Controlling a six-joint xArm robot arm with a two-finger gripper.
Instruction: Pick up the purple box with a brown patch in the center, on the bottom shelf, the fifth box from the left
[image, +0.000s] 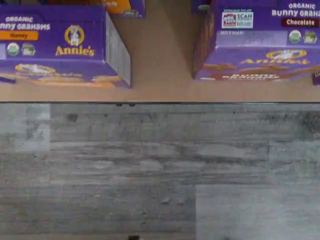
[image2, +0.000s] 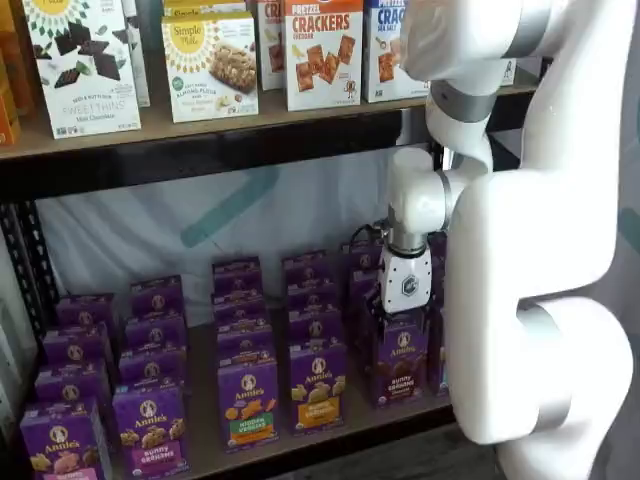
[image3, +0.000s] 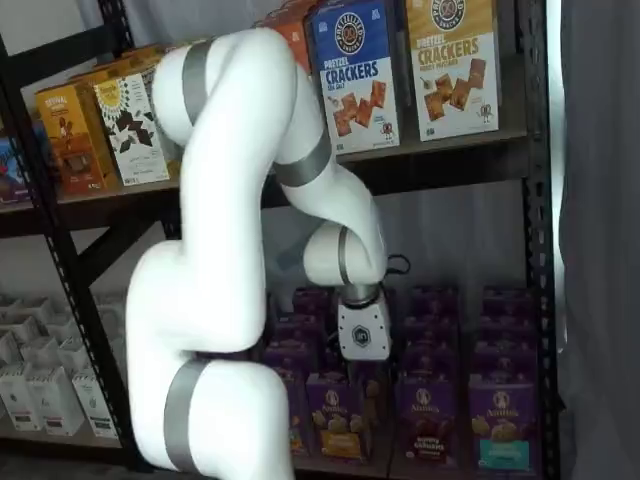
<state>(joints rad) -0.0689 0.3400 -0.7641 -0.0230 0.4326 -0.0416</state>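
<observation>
Gripper (image2: 404, 318) low over purple box (image2: 401, 361) on bottom shelf (image2: 330, 435); jaws spread wide, empty. Wrist view alone shows "Chocolate" label; fingers hidden there.

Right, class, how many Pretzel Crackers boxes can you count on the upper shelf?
At least 3: a blue box beside the arm, an orange box and a yellow box next to it. The arm may hide more.

Purple box (image: 260, 42) with brown patch; tan bottom shelf (image: 160, 60); grey-streaked floor (image: 150, 170).
</observation>
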